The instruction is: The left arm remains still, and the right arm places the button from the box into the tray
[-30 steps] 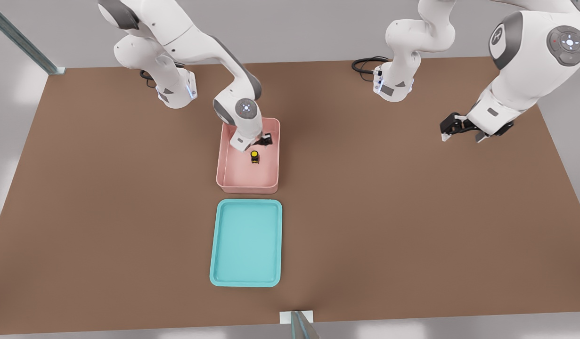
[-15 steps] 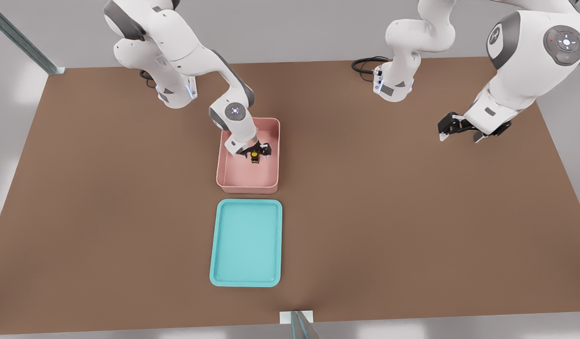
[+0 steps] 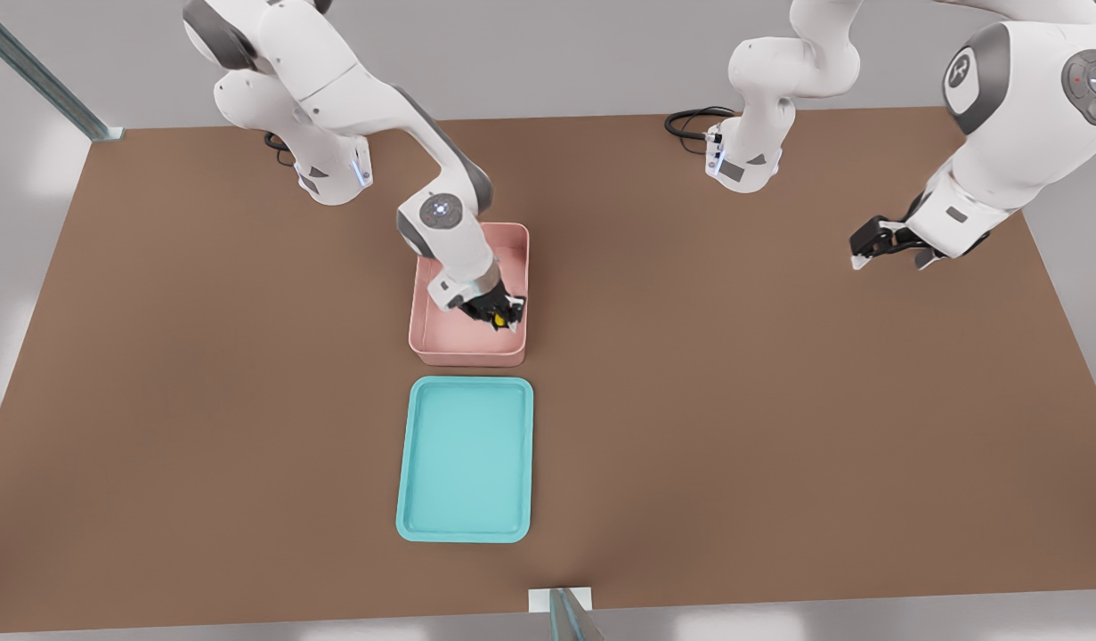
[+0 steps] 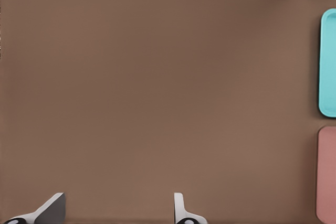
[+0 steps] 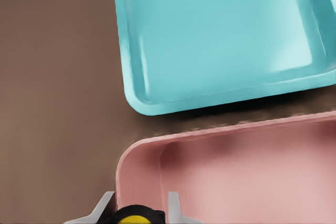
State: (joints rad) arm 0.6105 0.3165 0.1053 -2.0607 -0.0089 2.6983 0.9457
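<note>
Right arm (image 3: pixel 352 98) gripper (image 3: pixel 499 316) jaws pinch the button (image 3: pixel 499 320) over the box (image 3: pixel 441 343), close to its wall on the front view's right. Tray (image 3: pixel 465 534) sits just beyond the box's near wall, bare brown surface (image 3: pixel 779 401) between them.

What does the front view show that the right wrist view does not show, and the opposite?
Only the front view shows the whole table, both arms, and the gripper above the pink box. Only the right wrist view shows the fingers close on either side of the button. Both show the button, the pink box and the teal tray, which holds nothing.
</note>
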